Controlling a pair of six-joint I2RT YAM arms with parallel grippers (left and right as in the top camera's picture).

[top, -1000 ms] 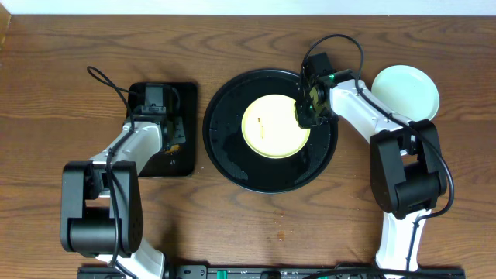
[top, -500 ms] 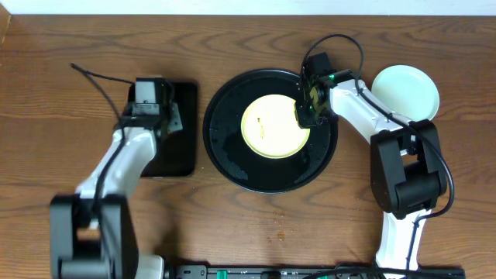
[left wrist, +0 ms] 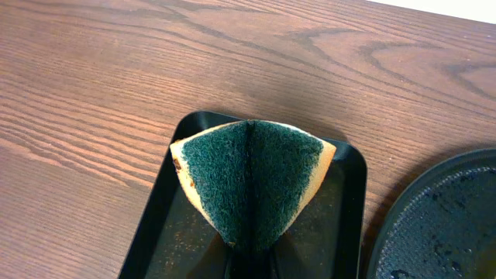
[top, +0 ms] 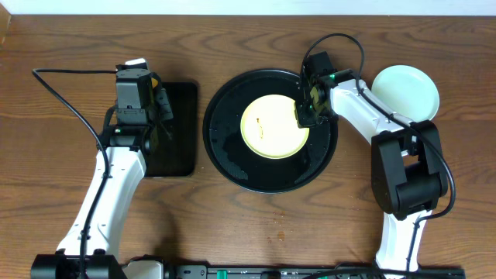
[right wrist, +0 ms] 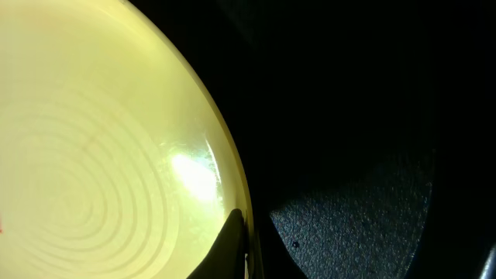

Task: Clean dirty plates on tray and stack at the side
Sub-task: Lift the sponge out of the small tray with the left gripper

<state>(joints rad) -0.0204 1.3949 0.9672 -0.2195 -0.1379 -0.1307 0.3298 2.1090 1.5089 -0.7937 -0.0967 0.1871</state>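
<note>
While clamping yellow plate (top: 271, 128) inside round tray (top: 232, 167) with right pincer (top: 304, 116), squeezing sponge (left wrist: 252, 174) over rectangular tray (left wrist: 353, 194) with left pincer (left wrist: 249, 252).

no readable text, labels, brands or numbers, nothing legible on the tray (top: 232, 167) or the yellow plate (top: 275, 126)

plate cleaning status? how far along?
Done: a mint-green plate sits off the round tray at the right; whether another lies under it, I cannot tell. In hand: the right gripper is shut on the rim of the yellow plate on that tray; the left gripper holds a folded sponge. Left: wipe the brown smear off the yellow plate, then stack it.
</note>
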